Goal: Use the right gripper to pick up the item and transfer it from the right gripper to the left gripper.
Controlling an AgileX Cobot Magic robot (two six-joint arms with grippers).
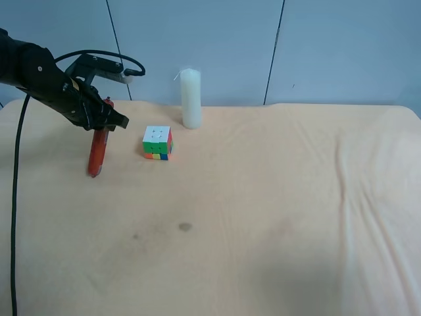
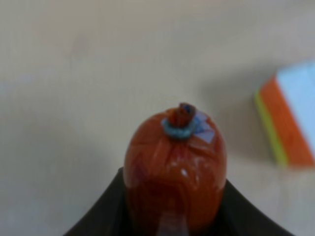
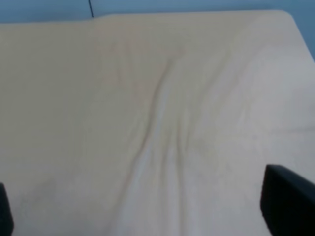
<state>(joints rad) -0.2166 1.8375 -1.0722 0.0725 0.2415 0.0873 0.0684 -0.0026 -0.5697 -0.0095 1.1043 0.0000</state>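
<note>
The item (image 1: pixel 98 153), a slim red stick, hangs nearly upright from the left gripper (image 1: pixel 105 118), the black claw of the all-black cabled arm at the exterior high view's left, its lower end close to the cloth. In the left wrist view the item (image 2: pixel 174 167) is seen end-on, crimped tip with a blue ring, clamped between the black fingers (image 2: pixel 106 211). The right gripper (image 3: pixel 145 206) is open; its fingers (image 3: pixel 288 201) stand wide apart at the frame edges over bare cloth with nothing between them. The right arm is out of the exterior high view.
A multicoloured puzzle cube (image 1: pixel 158 143) sits just to the right of the hanging item and shows in the left wrist view as the cube (image 2: pixel 290 123). A white pillar candle (image 1: pixel 191 99) stands behind it. The beige, wrinkled tablecloth (image 1: pixel 276 210) covers the table.
</note>
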